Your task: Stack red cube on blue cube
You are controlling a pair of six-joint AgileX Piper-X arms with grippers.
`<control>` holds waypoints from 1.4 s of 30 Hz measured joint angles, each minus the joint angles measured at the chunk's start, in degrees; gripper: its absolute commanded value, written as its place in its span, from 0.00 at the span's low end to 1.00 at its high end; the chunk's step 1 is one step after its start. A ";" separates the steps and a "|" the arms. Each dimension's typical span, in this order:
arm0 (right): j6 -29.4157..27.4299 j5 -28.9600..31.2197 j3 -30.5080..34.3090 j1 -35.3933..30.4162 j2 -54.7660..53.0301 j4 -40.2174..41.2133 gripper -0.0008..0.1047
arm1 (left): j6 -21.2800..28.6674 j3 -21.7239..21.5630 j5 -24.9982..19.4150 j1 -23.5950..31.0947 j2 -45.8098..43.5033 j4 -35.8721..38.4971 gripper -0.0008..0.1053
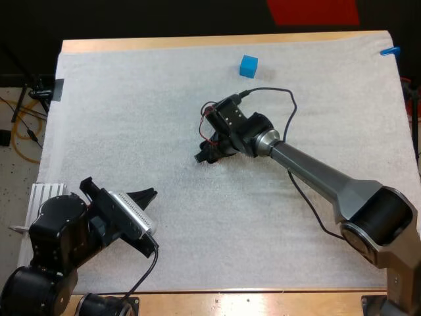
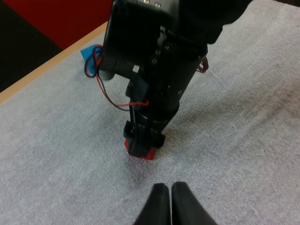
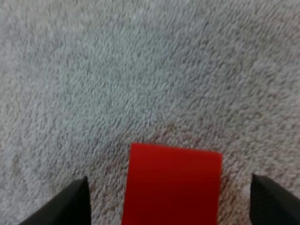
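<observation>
The mat (image 1: 131, 118) is white with a soft, nubbly pile, and it covers the wooden bench (image 1: 197, 43). On it sits the red cube (image 3: 173, 183), smooth, flat-faced and sharp-edged. The right jaws stand apart, with one black finger (image 3: 70, 201) on each side of the red cube and bare mat showing in both gaps. The blue cube (image 1: 248, 64), a small square-faced block, lies well apart from the red cube, towards the bench's far edge. The left jaws are pressed together on nothing, well apart from the red cube and pointing towards it.
</observation>
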 measured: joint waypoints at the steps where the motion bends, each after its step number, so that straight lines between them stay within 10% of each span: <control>1: 0.00 0.00 0.00 0.00 0.23 0.00 0.65 | 0.00 0.00 0.00 0.00 0.00 0.00 0.01; 5: 0.18 0.00 0.00 0.00 1.33 -0.20 0.62 | 0.00 0.00 0.00 0.00 0.00 0.00 0.01; 15: 0.38 0.18 0.00 0.00 1.43 -0.17 0.18 | 0.00 0.00 0.00 0.00 0.00 0.00 0.01; 42: -7.57 8.89 -3.52 -14.25 -17.81 2.25 0.17 | 0.00 0.00 0.00 0.00 0.00 0.00 0.01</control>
